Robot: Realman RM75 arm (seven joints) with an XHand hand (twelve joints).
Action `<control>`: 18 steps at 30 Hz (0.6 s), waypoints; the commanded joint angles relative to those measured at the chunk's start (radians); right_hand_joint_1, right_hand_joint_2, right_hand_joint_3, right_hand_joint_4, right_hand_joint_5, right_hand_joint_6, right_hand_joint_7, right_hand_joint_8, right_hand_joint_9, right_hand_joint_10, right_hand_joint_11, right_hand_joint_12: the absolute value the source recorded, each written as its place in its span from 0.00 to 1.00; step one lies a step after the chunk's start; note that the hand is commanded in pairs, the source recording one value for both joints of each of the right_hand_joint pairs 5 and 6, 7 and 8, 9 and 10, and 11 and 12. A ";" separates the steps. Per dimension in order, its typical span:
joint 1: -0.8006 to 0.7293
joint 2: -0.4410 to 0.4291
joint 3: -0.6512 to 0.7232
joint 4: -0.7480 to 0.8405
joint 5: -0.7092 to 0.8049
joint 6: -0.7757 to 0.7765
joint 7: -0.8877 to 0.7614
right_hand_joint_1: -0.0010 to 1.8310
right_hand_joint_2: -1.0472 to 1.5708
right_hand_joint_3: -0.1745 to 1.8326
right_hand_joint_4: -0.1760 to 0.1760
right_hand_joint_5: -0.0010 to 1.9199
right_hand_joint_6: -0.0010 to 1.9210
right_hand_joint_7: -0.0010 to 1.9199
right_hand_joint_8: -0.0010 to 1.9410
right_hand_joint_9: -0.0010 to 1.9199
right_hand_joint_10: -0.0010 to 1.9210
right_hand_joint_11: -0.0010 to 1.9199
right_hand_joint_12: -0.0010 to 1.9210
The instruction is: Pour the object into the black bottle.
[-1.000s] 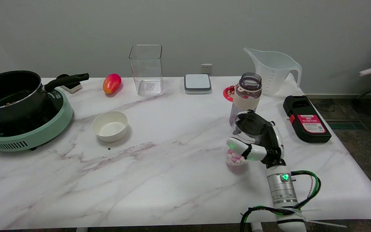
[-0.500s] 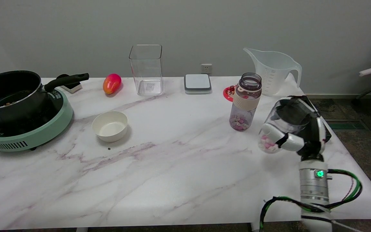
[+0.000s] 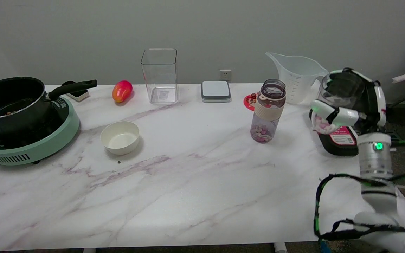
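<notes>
Fingers of the right hand [image 3: 350,102] are wrapped around a clear cup [image 3: 330,105], which is held in the air above the right edge of the desk [image 3: 188,175], in front of a black-and-red device [image 3: 339,140] lying there. Pink and white pieces [image 3: 322,124] are seen in the bottom of the cup, just under a white finger that crosses its front. The cup is tipped slightly, its dark opening facing up and toward the camera.

The dark-tinted bottle [image 3: 268,110], with a beige band below its open mouth, is stood upright on the desk, well to the left of the held cup and apart from it. Similar pink and white pieces are visible at its base through the tinted wall.

Behind the bottle, a translucent measuring jug [image 3: 297,75] is placed by the wall, with a small red item [image 3: 250,100] near the bottle. Farther left, a grey-lidded box [image 3: 216,91], a tall clear container [image 3: 159,75], a red-orange mango [image 3: 122,91], a white bowl [image 3: 120,137] and a black pot [image 3: 9,102] on a green cooker [image 3: 30,140] are set out.
</notes>
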 commanded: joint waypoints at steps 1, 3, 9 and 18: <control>0.161 0.180 0.508 -0.041 -0.478 -0.710 -0.037 0.83 0.52 0.64 0.50 0.49 0.49 0.63 0.62 0.61 0.61 0.51 0.51; 0.163 0.189 0.537 -0.033 -0.539 -0.741 -0.037 0.83 0.47 0.68 0.50 0.46 0.46 0.61 0.60 0.59 0.59 0.48 0.48; 0.164 0.224 0.585 0.007 -0.738 -0.812 -0.041 0.84 0.40 0.73 0.50 0.43 0.43 0.58 0.57 0.56 0.56 0.45 0.45; 0.170 0.226 0.571 0.074 -0.887 -0.921 -0.078 0.83 0.36 0.75 0.50 0.40 0.40 0.57 0.56 0.55 0.55 0.43 0.43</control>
